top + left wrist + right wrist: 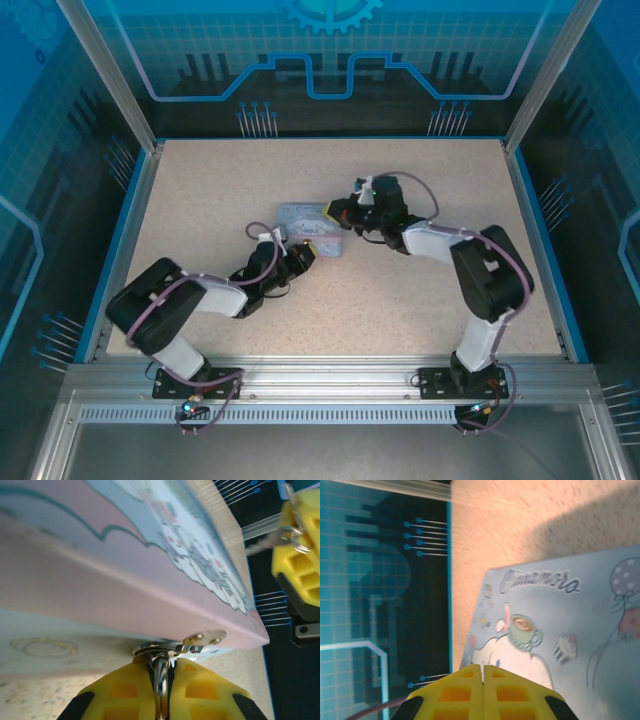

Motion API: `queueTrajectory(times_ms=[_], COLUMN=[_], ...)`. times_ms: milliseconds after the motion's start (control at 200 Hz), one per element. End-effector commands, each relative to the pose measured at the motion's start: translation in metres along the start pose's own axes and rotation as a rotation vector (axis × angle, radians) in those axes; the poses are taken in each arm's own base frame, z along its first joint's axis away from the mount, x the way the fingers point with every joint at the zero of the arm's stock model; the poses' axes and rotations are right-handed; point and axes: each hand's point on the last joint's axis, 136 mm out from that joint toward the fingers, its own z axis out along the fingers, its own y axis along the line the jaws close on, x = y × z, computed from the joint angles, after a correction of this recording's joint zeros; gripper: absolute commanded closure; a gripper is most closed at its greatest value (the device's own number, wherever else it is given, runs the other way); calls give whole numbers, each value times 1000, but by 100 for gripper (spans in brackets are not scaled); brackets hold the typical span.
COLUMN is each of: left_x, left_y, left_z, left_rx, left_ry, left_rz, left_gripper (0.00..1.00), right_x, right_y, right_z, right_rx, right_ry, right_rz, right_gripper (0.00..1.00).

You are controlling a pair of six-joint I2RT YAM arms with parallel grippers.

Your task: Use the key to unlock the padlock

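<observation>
Left gripper (307, 250) sits at the near front edge of the pastel pink and blue rectangular tin box (100, 595). Its yellow fingers (125, 690) are pinched together on the tiny padlock (160, 680), of which a shiny metal loop shows in the slot between them. The padlock hangs just under the tin's small silver hasp (202, 639), low over the speckled beige table (400, 300)

Padlock looks light, hard and slick, likely to swivel on the hasp, so it is best clamped across the flat body, keyhole left free. Keyhole itself can't be made out

Right gripper (483, 672) hovers at the tin's far side over the printed lid, with yellow fingers pressed flat together. From the left wrist view a thin grey metal key (260, 544) seems to poke out of that tip, blurred, with a wire ring beside it. Key looks stiff but thin and slippery, so it should be held by the head with the blade sticking out. It could twist in the pinch when pushed in
</observation>
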Motion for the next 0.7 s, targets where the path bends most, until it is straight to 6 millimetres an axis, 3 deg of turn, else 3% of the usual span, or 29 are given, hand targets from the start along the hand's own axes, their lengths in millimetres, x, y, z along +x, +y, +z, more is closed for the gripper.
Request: queueTrajectory(times_ms=[0, 205, 360, 520, 695], left_x=[0, -10, -12, -14, -17], left_y=[-14, -33, -43, -51, -59], left_z=[-8, -11, -8, -6, -6], left_rx=[-64, -79, -27, 50, 130], left_ry=[79, 114, 141, 140, 107], left_rz=[48, 62, 23, -42, -119], left_gripper=[100, 100, 100, 100, 100], right_x=[8, 48, 75, 94, 104], right_y=[27, 24, 4, -14, -12], right_z=[-36, -74, -90, -95, -88], right_rx=[-77, -153, -175, -158, -164], right_ry=[9, 53, 58, 45, 11], right_rz=[-94, -152, -118, -27, 30], right_gripper=[100, 100, 100, 100, 100])
